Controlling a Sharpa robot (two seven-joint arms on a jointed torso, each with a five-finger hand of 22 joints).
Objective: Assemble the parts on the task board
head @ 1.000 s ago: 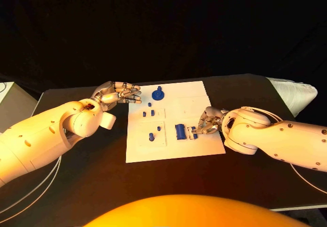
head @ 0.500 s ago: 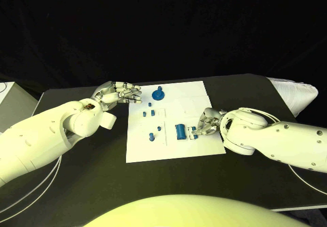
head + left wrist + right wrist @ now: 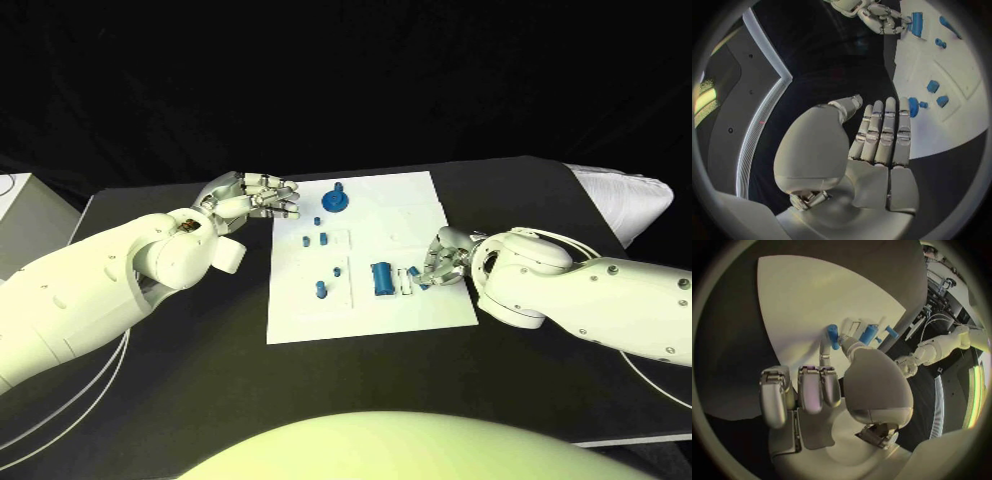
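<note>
I have the right robot hand (image 3: pixel 441 262) pinching a small blue part (image 3: pixel 413 274) low over the task board (image 3: pixel 433 305) for seating, while the left robot hand (image 3: pixel 257 196) waits empty, fingers together, at the board's edge.

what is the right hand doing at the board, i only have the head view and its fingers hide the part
Observer: In the right wrist view a small blue part stands between the right hand's thumb and one fingertip. I cannot tell whether it is gripped.
Operator: ok and the left hand, is it holding anything
Observer: No. The left wrist view shows the left hand with its fingers straight, side by side, and nothing in its palm.
Operator: how near is it to the parts
Observer: Its fingertips hang well above and short of a round blue part at the edge of the task board. There is no contact.
</note>
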